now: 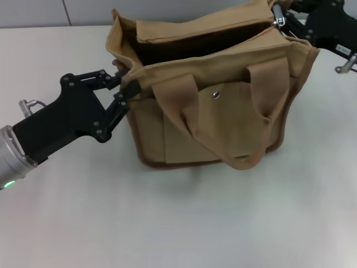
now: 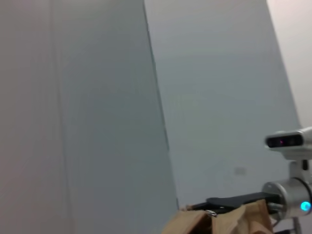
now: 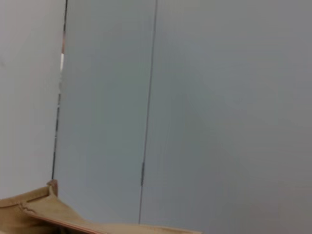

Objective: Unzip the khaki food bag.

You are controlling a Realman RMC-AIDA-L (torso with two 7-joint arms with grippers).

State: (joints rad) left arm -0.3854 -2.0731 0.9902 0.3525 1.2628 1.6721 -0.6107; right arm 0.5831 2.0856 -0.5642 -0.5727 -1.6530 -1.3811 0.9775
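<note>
Khaki canvas food bag (image 1: 223, 111), boxy, brown-piped, webbing handles, silver snap (image 1: 215, 95); upright on white table (image 1: 167, 223), top gaping open. Left gripper (image 1: 124, 84): fingers pinching bag's left upper edge. Right gripper (image 1: 279, 19): at bag's far right corner by metal zipper pull; fingers nearly shut.

A plain indoor test space, likely a lab or office. A bare white tabletop (image 1: 178, 223) fills the head view, and beyond it, toward twelve o'clock, stand smooth pale grey wall panels (image 3: 219, 112) with thin vertical seams (no furnishings or decoration show anywhere).
</note>
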